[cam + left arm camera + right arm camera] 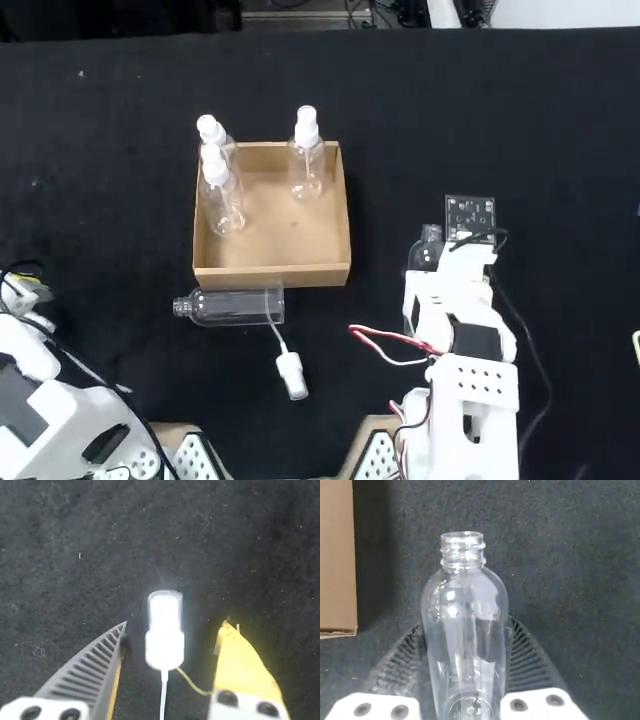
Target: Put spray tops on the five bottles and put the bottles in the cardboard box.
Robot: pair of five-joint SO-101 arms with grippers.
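In the high view, the cardboard box [272,268] is seen at mid-table. Three capped bottles [221,195] are stood upright inside it, two by its left wall and one at its far right corner. Just in front of the box an uncapped bottle [232,305] is laid on its side, and a loose spray top [292,377] is found near it, closer to the arms. A second uncapped bottle [431,240] is held at the tip of the right arm [455,335], to the right of the box. Pale marks on a small dark board [470,214] on that arm are too small to be read.

In the left wrist view, the left gripper [174,627] is spread wide over the black table [75,540]. Another spray top [164,630] is seen between its fingers, with a gap to each.

In the right wrist view, the right gripper [466,625] is pressed against both sides of the second uncapped bottle [467,610], whose open neck is pointed beyond the fingertips. A corner of the box [337,555] is seen beside it.
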